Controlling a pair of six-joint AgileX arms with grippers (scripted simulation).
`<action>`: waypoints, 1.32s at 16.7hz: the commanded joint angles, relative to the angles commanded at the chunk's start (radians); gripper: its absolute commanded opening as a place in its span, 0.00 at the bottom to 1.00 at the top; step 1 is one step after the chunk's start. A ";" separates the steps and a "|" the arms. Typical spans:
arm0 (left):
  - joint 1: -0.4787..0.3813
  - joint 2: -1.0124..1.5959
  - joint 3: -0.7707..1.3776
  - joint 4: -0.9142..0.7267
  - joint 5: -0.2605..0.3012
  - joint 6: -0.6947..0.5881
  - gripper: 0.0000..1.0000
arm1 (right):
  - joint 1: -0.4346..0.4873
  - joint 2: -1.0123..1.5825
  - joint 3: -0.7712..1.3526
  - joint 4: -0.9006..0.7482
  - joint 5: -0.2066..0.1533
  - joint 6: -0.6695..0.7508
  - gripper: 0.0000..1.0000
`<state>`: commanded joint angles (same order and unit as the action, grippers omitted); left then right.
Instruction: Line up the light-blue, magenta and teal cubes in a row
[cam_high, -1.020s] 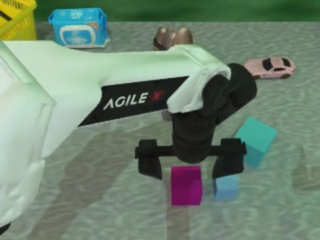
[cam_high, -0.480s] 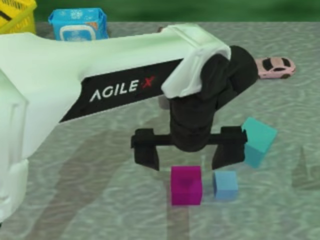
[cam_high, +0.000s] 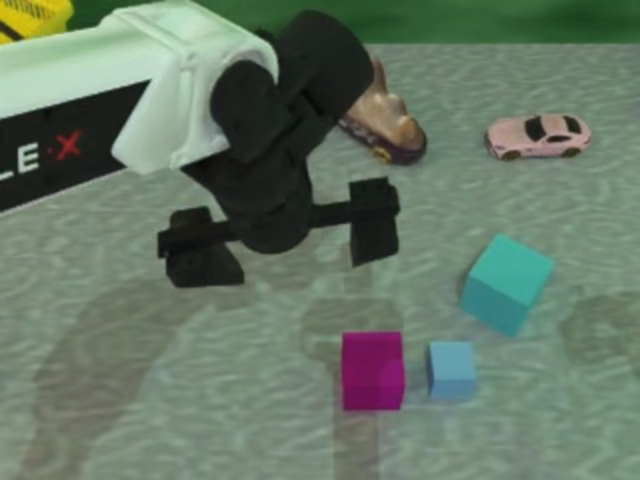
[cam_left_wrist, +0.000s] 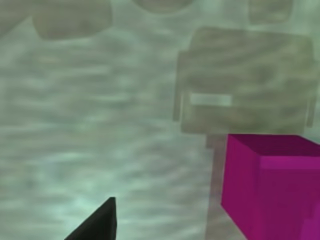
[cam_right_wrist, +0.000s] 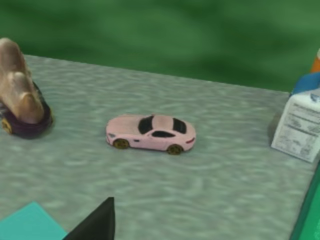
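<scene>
L pincer (cam_high: 285, 240) hangs above the worktop (cam_high: 120, 400) w/ fingers spread wide, nothing betw. them; it sits up and to the left of the cubes, apart from all three. R pincer: only one dark fingertip shows in its wrist view, can't tell if spread or closed; that arm is out of the top view.

Nearest the L pincer, the plain matte magenta cube (cam_high: 372, 370) stands square near the front edge. Just beside it on the right, w/ a thin gap, is the small pale sky-blue matte cube (cam_high: 451, 369); those two look aligned already. The largest teal-turquoise matte cube (cam_high: 505, 283) lies farther right and back, turned at an angle, off the line.

Judgement: teal one is what's left. It probably suits the R arm better. Match the pincer to the cube's rotated faces, grip flat sides not corners, then square it up and set it just right of the sky-blue one w/o nudging that one.

Behind: pink toy car (cam_high: 538, 136), purple toy car carrying a tan figure (cam_high: 392, 125).
</scene>
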<state>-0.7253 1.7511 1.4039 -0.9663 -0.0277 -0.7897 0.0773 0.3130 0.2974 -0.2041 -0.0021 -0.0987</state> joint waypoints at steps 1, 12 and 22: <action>0.036 -0.074 -0.070 0.040 -0.002 0.026 1.00 | 0.016 0.080 0.066 -0.046 0.001 -0.022 1.00; 0.488 -1.075 -0.988 0.537 0.020 0.446 1.00 | 0.214 1.180 0.830 -0.633 0.003 -0.292 1.00; 0.738 -1.736 -1.396 0.952 0.027 0.780 1.00 | 0.324 1.696 1.272 -0.921 0.004 -0.437 1.00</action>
<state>0.0129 0.0154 0.0080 -0.0147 -0.0005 -0.0098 0.4010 2.0090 1.5692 -1.1253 0.0014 -0.5352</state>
